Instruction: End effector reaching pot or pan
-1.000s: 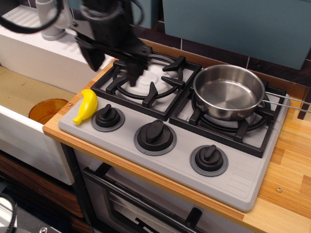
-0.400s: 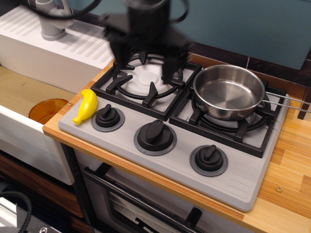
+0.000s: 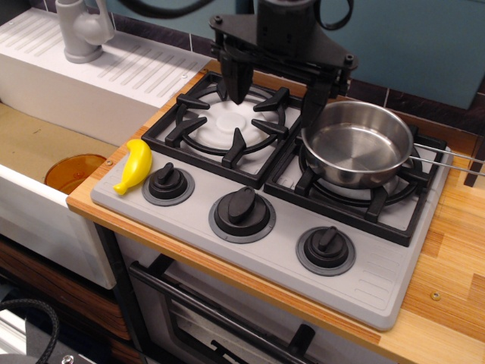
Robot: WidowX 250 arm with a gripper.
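Black wide-crossbar gripper [image 3: 276, 89] hung behind the round shiny steel saucepan [image 3: 356, 143], fingers spread wide and holding nothing.
One finger [image 3: 314, 102] stood just beside the saucepan's rear-left rim; the saucepan sat empty on the right black burner grate [image 3: 379, 208].

Hand [image 3: 276, 95] hangs over the far edge of the stove, fingers wide apart: left finger [image 3: 236, 82] above the left burner grate [image 3: 227, 125], right finger [image 3: 314, 102] just at the far-left rim of the pan [image 3: 356, 142]. Pan interior is open from above. Its handle [image 3: 449, 154] sticks out right. Raised grate prongs obstruct low passes. Knobs [image 3: 242, 210] and a banana [image 3: 135, 166] line the near side. Faucet [image 3: 79, 29] stands far left, well apart.
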